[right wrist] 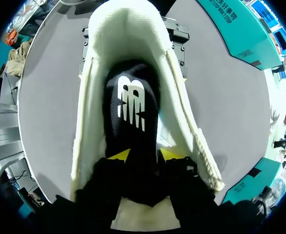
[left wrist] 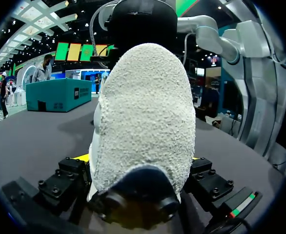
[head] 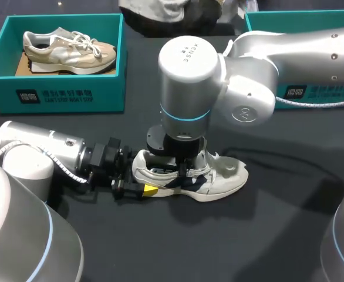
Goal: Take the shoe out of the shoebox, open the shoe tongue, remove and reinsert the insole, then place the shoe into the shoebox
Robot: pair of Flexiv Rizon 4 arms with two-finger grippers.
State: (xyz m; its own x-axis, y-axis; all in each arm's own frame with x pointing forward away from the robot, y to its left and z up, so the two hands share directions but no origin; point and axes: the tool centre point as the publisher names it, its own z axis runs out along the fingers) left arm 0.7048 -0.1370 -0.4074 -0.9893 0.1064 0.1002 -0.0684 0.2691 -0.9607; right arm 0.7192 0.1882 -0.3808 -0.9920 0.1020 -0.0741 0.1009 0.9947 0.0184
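Observation:
A white shoe [head: 225, 176] with dark trim stands upright on the black table [head: 266, 235], toe pointing right. My left gripper [head: 145, 181] sits at its heel. In the left wrist view the fuzzy heel [left wrist: 143, 107] fills the space between the fingers, and both sides touch it. My right gripper [head: 186, 169] points straight down into the shoe's mouth. In the right wrist view the black insole [right wrist: 132, 112] with a white logo lies inside the shoe's pale lining [right wrist: 96, 63]. Its front end passes between the yellow fingertips [right wrist: 118, 155], which stand apart.
A teal shoebox [head: 60, 94] at the back left holds a beige shoe [head: 69, 50]. A second teal box [head: 319, 23] stands at the back right, behind my right arm. A cable [head: 313, 104] runs along that box's front.

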